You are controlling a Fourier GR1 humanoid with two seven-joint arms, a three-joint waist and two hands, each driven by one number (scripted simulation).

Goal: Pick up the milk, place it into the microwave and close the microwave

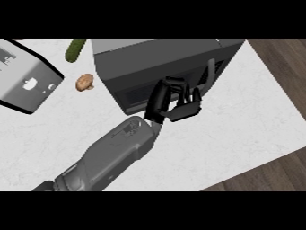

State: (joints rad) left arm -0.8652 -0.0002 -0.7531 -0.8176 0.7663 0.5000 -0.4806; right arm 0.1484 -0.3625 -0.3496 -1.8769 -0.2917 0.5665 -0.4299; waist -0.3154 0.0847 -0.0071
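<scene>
One black hand on a grey forearm, up against the dark front of the microwave, open or closed impossible to tell from this angle; milk out of sight, whether in that hand or inside the microwave unclear. Elsewhere on the white marbled bench: a silver toaster at far left, with a mushroom and a cucumber between toaster and microwave. Dark wood floor beyond the bench's right edge.

A kitchen is showing here: a boxy dark grey microwave, a silver two-slot toaster, a long green cucumber and a small brown mushroom are sitting on a white marbled counter.
</scene>
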